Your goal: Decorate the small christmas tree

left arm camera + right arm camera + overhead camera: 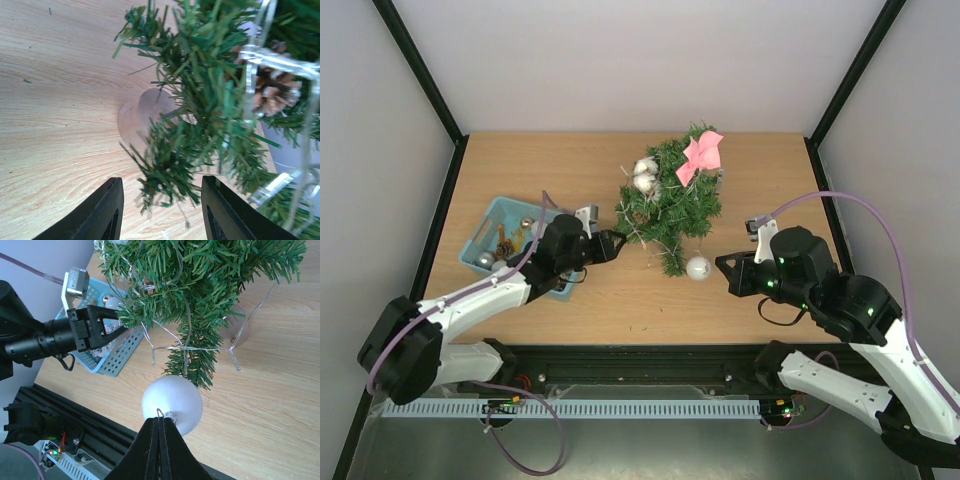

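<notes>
Nearest, along the front edge of the table (770,190): the bases of two robot arms, side by side. Just beyond on the right, the right gripper (722,265), fingers pressed flat together, nipping the tiny hanger at the cap of a silver ball (698,267) — ball right at the lowest branch tip of the small christmas tree (670,205). On the left, the left gripper (611,246), reaching over the near right corner of a teal basket (480,232), fingers (107,210) spread apart with a branch tip from the tree's left side lying loosely between them, not pinched. In the basket, a few small ornaments, partly hidden by the arm. Mid-table, slightly right of centre, the tree itself — bushy and dark green, upright or leaning not clear from above, with a clear round base (142,112) on the wood beneath the branches. Among the needles, a pine cone (270,92) and a thin wire of lights (200,347). Farther back, on the tree's upper left, a cluster of silver baubles (645,175). Farthest, at its top right, a pink bow (703,152).
</notes>
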Controlling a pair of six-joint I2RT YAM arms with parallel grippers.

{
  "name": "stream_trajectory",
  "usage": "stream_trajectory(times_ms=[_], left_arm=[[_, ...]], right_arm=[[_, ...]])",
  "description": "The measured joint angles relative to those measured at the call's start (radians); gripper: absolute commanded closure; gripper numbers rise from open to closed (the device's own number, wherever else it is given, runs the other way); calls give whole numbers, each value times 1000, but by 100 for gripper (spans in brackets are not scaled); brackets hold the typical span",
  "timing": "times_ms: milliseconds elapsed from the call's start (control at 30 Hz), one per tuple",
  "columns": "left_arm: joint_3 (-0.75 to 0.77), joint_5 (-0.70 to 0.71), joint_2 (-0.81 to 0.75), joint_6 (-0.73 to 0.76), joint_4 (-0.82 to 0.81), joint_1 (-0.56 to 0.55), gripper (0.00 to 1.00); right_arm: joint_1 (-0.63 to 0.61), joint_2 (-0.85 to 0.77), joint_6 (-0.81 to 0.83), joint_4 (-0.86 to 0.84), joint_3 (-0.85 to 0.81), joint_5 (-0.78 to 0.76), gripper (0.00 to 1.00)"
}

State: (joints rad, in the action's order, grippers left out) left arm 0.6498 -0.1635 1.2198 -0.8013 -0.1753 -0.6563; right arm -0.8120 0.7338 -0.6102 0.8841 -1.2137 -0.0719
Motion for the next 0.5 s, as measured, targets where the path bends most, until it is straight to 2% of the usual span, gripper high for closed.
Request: stream_trajectory(times_ms=[500], left_arm=[[60,15,118,21,-48,69,56]], right_arm=[[0,0,0,0,0,2,99]])
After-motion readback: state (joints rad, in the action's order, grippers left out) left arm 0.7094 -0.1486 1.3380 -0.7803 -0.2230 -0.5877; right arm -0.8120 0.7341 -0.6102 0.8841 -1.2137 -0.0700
